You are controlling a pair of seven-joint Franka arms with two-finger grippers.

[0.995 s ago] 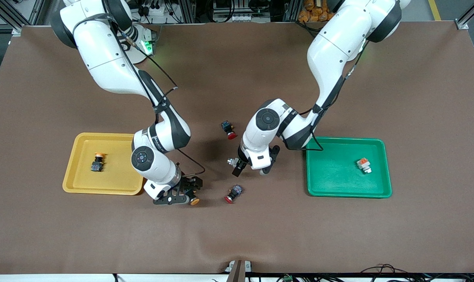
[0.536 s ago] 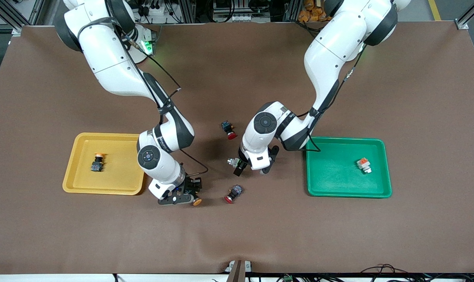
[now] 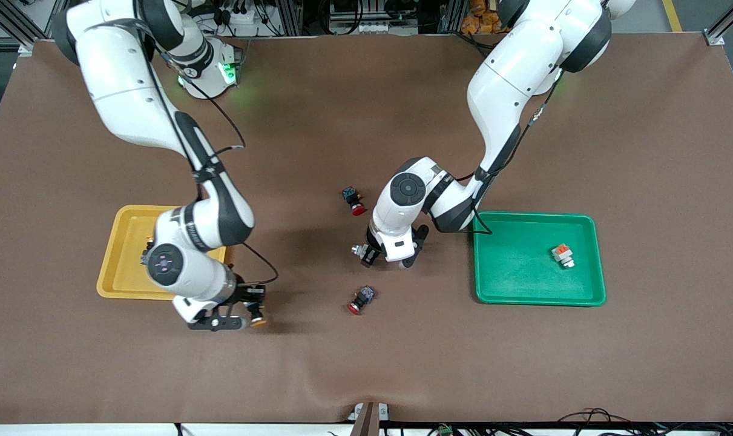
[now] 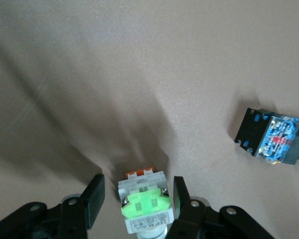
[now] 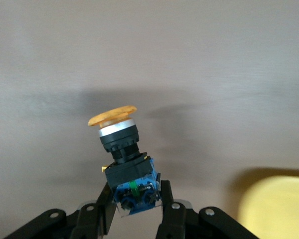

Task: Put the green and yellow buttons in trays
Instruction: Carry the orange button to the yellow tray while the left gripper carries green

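Behind the right arm's wrist (image 3: 178, 266), the yellow tray (image 3: 121, 284) is half hidden.

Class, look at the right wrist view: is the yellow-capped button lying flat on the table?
No. The yellow-capped button is lifted off the brown table, clamped at its base by the right gripper.

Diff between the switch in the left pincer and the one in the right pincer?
Left pincer straddles a pale grey switch with a green block, on the cloth; fingers not touching it. Right pincer grips a black switch with a round yellow cap, lifted. Neither is in a tray.
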